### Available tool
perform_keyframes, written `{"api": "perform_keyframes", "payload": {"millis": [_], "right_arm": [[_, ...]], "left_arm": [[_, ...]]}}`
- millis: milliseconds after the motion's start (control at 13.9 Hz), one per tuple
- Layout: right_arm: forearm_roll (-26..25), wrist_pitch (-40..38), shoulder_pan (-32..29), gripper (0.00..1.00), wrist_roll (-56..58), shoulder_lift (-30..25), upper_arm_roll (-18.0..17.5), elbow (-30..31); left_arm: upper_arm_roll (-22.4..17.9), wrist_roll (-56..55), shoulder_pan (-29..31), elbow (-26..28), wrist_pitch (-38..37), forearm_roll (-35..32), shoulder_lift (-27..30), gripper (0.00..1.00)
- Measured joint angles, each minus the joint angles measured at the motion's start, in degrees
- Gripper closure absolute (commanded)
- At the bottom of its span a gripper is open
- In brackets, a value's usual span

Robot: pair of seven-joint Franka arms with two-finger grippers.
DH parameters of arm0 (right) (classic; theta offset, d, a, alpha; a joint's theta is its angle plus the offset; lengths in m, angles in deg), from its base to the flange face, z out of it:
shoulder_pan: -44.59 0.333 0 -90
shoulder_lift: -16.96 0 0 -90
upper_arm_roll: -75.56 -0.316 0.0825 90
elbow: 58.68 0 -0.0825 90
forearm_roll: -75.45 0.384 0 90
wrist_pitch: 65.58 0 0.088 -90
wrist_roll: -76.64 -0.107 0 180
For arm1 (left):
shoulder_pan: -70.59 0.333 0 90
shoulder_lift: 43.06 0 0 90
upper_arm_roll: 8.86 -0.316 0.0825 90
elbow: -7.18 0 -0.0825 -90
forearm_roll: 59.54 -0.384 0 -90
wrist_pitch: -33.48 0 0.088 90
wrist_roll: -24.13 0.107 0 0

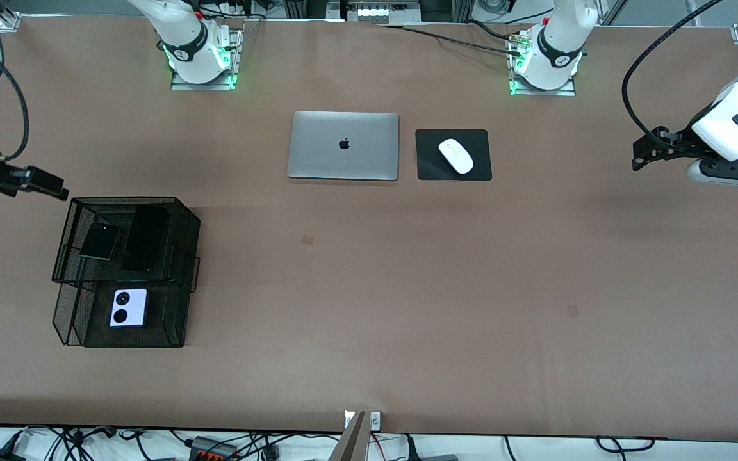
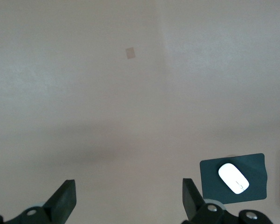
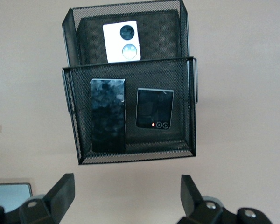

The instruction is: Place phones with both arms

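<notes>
Both end effectors empty and spread; all three phones rest in the wire rack.

The right end effector (image 1: 55, 187), fingers apart, hovers at the frame's left edge just above the black two-tier wire-mesh rack (image 1: 191, 221); the left end effector (image 1: 646, 150), also apart, waits at the right edge over bare brown table (image 1: 407, 288). The long slim black slab phone (image 1: 145, 238) and the small squarish black flip phone (image 1: 100, 242) lie on the upper tier, the slab's long axis running up-down in the frame; the pale lilac-white flip phone (image 1: 129, 308) lies below, lenses up. No phone appears grasped, so the handling seems either finished or not begun.
</notes>
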Motion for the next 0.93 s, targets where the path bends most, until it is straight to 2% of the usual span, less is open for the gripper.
{"api": "perform_keyframes", "payload": {"millis": [933], "right_arm": [[0.0,-1.4,0.0,0.0,1.6,-2.6,-0.2,0.6]], "left_arm": [[0.0,0.0,0.0,-0.2,0.0,0.0,0.0,0.0]]}}
